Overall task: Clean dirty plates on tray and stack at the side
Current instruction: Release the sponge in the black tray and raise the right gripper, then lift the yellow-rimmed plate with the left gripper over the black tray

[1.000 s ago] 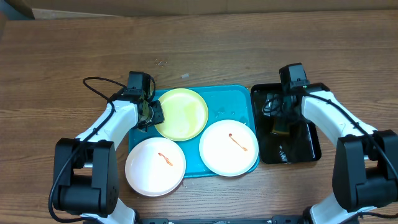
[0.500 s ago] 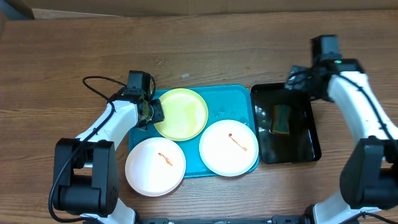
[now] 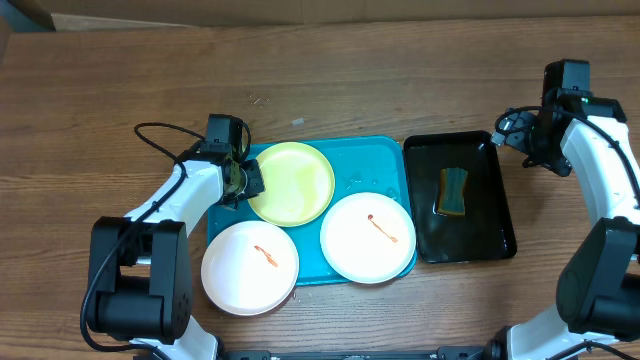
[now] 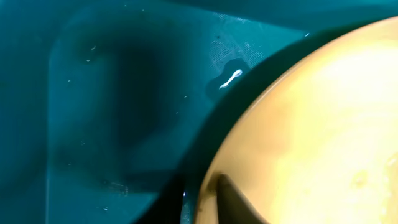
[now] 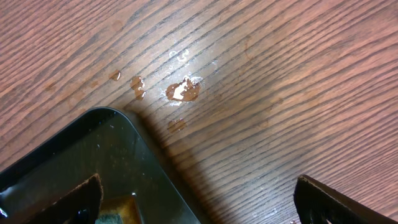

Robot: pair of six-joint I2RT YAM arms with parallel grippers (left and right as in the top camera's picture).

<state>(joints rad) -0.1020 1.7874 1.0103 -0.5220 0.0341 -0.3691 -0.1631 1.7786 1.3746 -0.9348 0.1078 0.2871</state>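
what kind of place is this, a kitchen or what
Probably a robot lab bench staged for dishwashing, not a kitchen: two robot arms at a wooden table, smeared plates on a turquoise tray, a sponge in a black tray.

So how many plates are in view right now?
3. The yellow-green plate sits far left on the turquoise tray; the left white plate overhangs its near-left corner; the right white plate sits near right. None appears hidden.
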